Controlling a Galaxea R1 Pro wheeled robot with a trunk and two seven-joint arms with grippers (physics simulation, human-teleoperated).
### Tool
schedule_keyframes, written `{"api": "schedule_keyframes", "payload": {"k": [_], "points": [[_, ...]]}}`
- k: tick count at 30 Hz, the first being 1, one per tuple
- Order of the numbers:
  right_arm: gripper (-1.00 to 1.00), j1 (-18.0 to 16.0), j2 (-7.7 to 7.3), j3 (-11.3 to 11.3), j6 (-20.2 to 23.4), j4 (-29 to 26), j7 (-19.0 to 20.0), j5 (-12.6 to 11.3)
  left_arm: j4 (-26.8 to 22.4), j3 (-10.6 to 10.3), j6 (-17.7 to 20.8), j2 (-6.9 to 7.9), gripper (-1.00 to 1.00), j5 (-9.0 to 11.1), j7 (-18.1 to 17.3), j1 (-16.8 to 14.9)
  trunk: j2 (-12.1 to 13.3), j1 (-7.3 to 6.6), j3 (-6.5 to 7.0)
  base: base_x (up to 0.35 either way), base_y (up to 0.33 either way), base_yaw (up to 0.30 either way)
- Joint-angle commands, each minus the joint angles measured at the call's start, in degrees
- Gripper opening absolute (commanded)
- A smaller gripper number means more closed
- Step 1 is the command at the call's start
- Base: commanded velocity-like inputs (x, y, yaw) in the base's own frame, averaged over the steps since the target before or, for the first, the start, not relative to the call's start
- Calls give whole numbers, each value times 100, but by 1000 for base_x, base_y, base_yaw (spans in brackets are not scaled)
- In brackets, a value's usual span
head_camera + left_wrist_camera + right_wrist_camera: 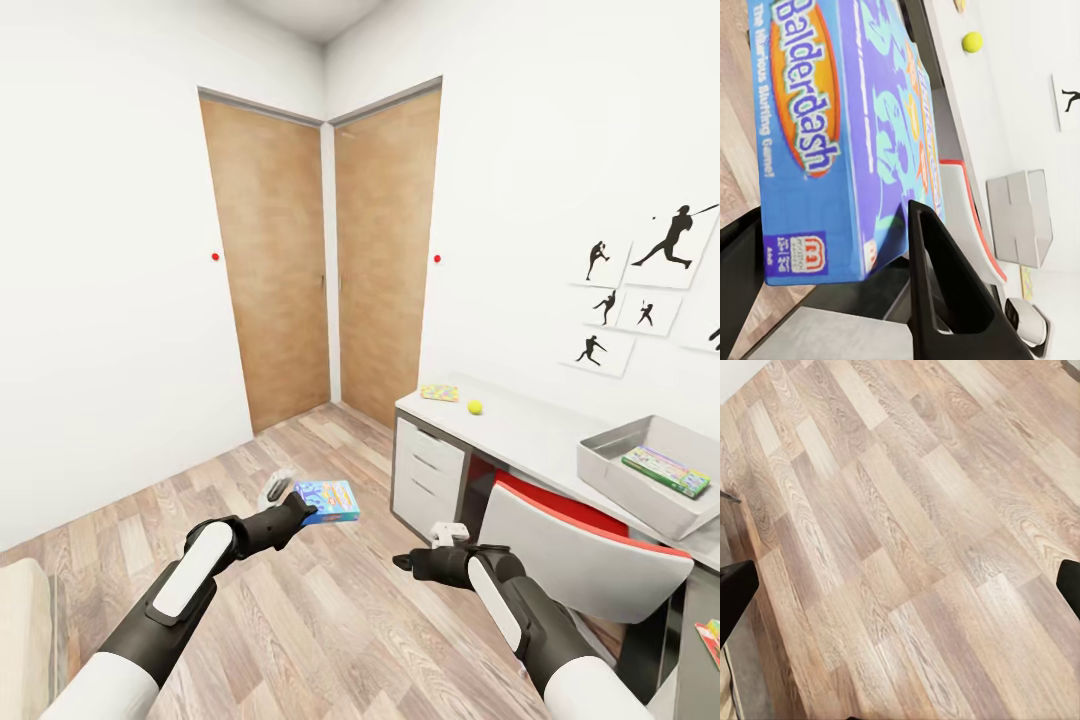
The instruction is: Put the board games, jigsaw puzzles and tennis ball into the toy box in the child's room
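My left gripper point(303, 508) is shut on a blue board game point(329, 500) and holds it in the air over the wood floor; the left wrist view shows the box point(832, 135), lettered "Balderdash", clamped between the dark fingers point(945, 285). My right gripper point(408, 562) hangs open and empty over the floor, its tips at the edges of the right wrist view point(900, 585). On the table point(530, 435) to the right sit the tennis ball point(475, 407), a jigsaw puzzle point(439, 393) and the grey toy box point(610, 470), which holds a green-edged board game point(665, 471).
A red and white chair point(575, 545) stands tucked against the table, just right of my right arm. Two brown doors point(270, 260) close the far corner. The bed's corner point(20, 620) shows at the lower left. Another multicolour box point(712, 640) lies at the lower right.
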Motion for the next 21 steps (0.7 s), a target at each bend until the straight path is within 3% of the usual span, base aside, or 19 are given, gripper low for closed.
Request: {"api": "schedule_keyframes", "payload": {"k": [1, 9, 21], "points": [[100, -2, -5, 10, 18, -4, 16, 13, -6, -12, -3, 5, -100, 62, 53, -2, -5, 2, -3, 25, 0, 14], [100, -2, -5, 9, 18, -5, 16, 13, 0, -12, -3, 5, -100, 60, 53, -2, -5, 2, -3, 128, 0, 8], [100, -2, -5, 9, 18, -5, 16, 13, 7, -12, -3, 5, -100, 57, 53, -2, -5, 2, -3, 290, 0, 2]]}}
